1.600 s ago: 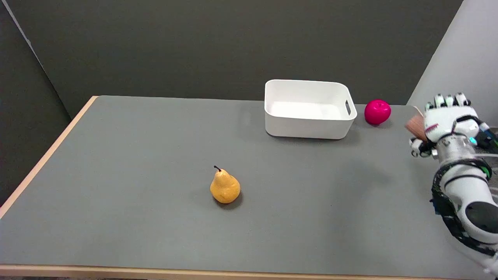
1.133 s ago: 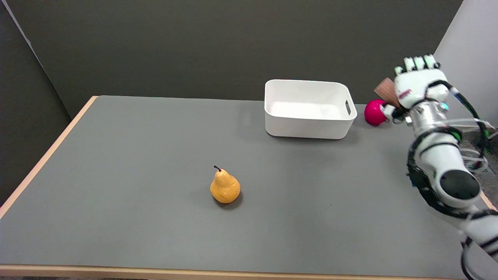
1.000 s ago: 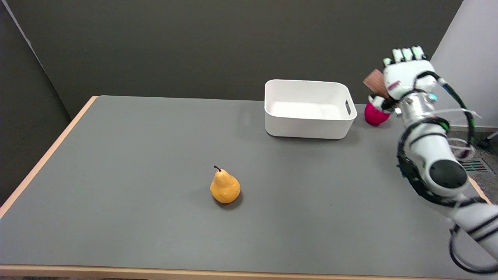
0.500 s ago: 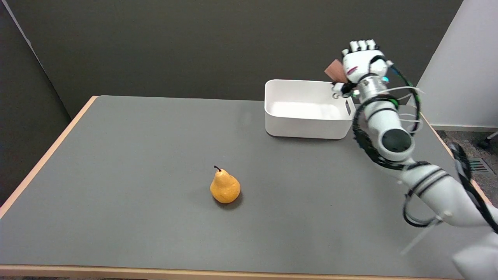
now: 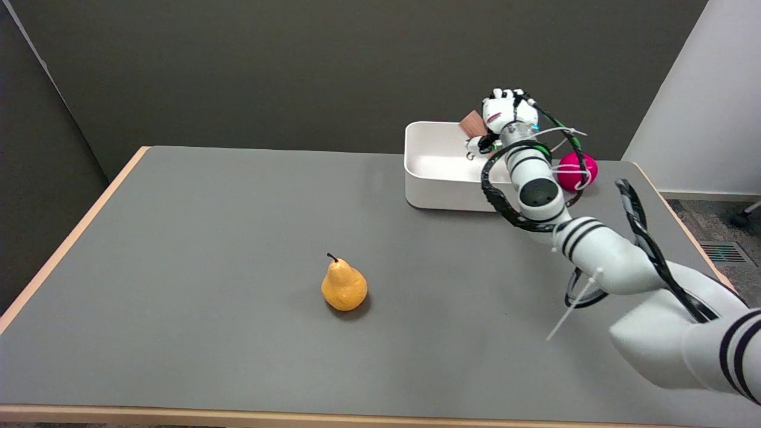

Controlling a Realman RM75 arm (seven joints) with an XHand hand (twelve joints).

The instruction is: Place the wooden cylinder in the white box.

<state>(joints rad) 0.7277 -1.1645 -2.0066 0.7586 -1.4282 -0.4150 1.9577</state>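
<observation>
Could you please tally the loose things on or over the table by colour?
White: 1, the box
Brown: 1, the cylinder held by the right hand
Yellow: 1, the pear
Pink: 1, the ball
Total: 4

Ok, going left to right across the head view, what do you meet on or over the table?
Yellow-orange pear standing on the grey table → white plastic box → brown wooden cylinder held by the right hand over the box → magenta apple-shaped ball.
</observation>
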